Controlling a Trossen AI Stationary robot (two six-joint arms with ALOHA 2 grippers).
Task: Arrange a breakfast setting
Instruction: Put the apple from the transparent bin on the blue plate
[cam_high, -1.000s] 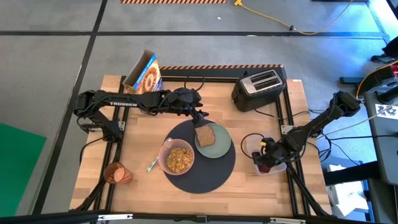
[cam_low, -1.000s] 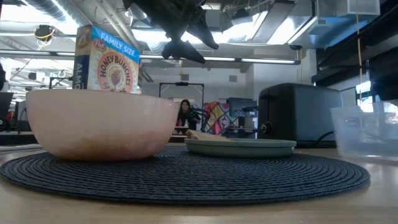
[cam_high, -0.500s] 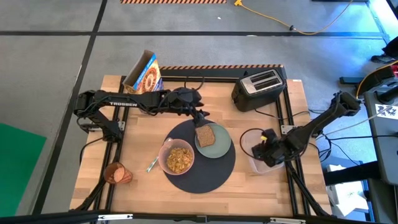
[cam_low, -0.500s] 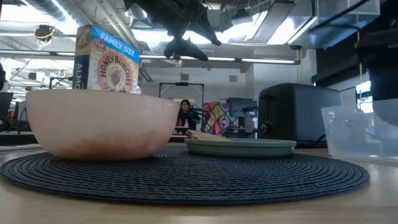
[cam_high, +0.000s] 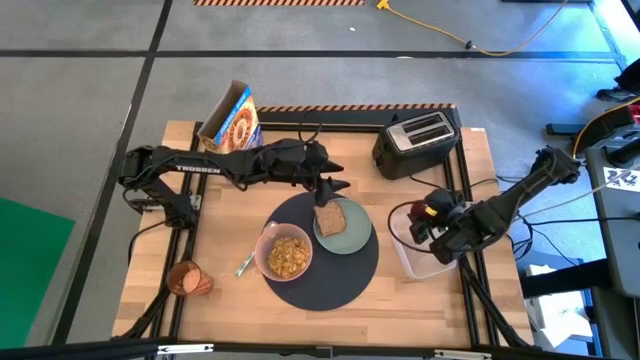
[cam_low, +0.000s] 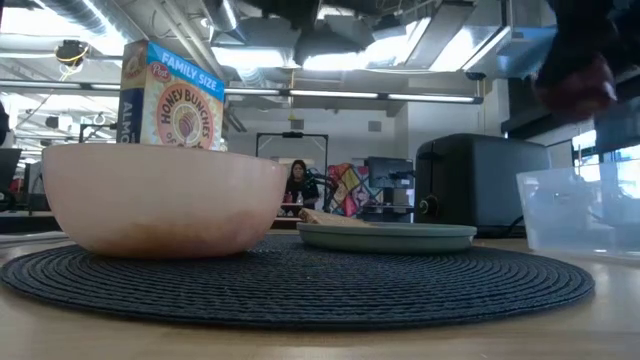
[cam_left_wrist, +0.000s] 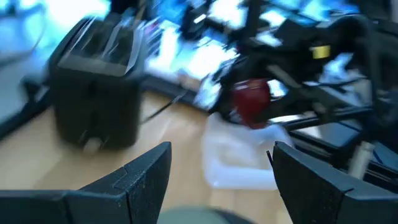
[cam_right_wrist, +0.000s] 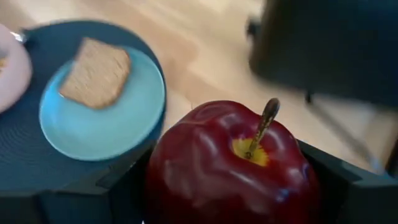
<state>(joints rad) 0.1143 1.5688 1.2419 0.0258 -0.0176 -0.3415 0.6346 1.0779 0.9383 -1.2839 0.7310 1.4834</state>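
While the right gripper (cam_right_wrist: 227, 186) squeezes the red apple (cam_right_wrist: 231, 165) above the tub (cam_high: 415, 250), the left gripper (cam_high: 334, 185) hangs open beside the plate (cam_high: 352, 236).

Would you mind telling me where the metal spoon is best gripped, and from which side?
Grip the spoon at the middle of its handle, coming straight down from above. It lies flat on the wood, slanted, its upper end against the pink bowl, so only the lower handle seems to leave finger room on both sides.
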